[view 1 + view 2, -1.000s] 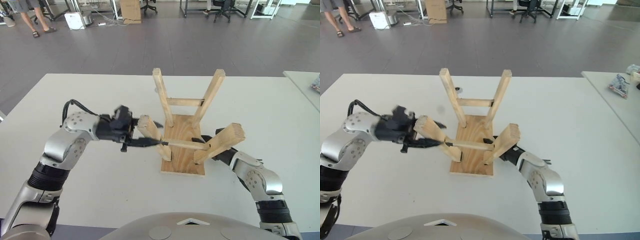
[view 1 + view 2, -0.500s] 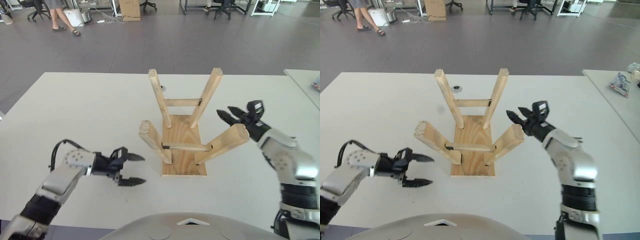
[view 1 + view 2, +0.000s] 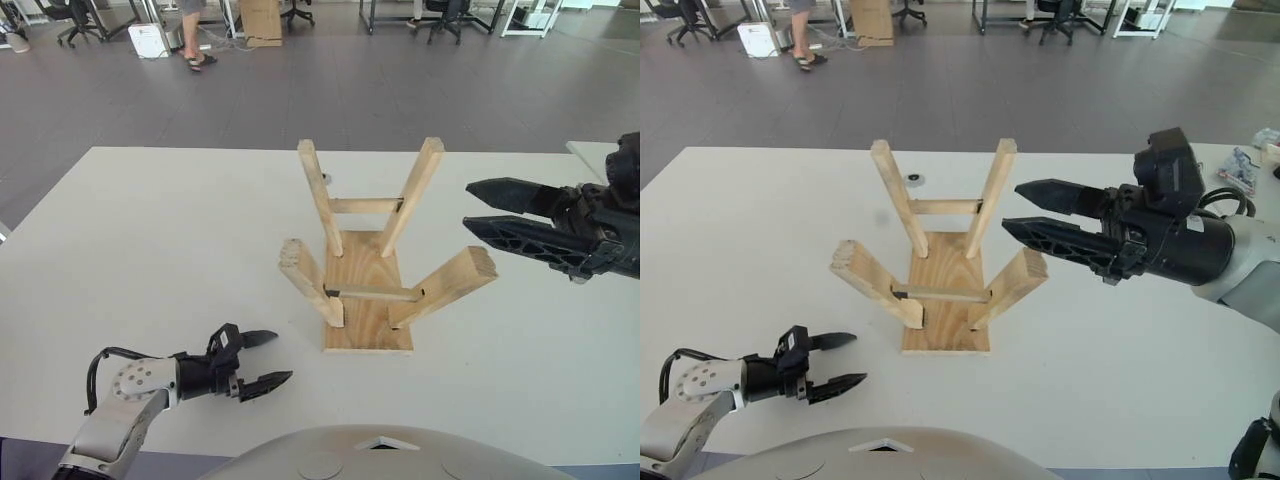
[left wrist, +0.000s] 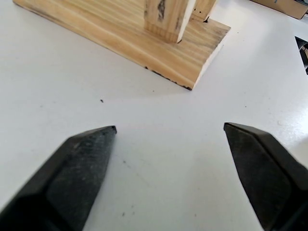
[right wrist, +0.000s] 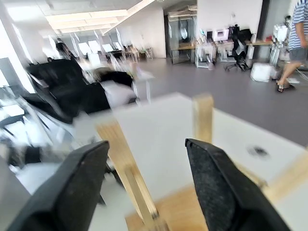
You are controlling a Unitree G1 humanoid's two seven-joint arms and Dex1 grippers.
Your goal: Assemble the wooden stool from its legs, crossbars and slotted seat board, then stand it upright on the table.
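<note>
**Q:** Grey floor (image 3: 300, 80) beyond, smooth white table (image 3: 150, 220) in front. What have your jaws got hold of?

**A:** Nothing, on either side. My left gripper (image 3: 280, 356) sits low over the near part of the table. Its two black fingers, which taper to wedge tips, are spread wide with only bare tabletop between them. My right gripper (image 3: 1010, 205) is raised above the table on my right. Its long, dark, pointed fingers are also parted and empty.

**Q:** Which way do they point?

**A:** Both point toward the stool (image 3: 365, 260). The left one is well short of it. The right one's tips hang in the air beside the far right leg, apart from it.

**Q:** And the stool itself?

**A:** It is in the middle of the table, upside down. The seat board (image 3: 368, 325), a flat rectangle of pale grained wood, lies face down on the surface. Four square-cut legs (image 3: 318, 195) rise from it, splaying outward. The far pair stands steeper, and the near pair leans low toward me. Thin crossbars (image 3: 366, 205) join each pair, one high between the far legs and one lower between the near legs.

**Q:** Anything closer up?

**A:** My left wrist view shows the board's corner, with a dark rough edge. One blocky leg end is planted in it.
</note>
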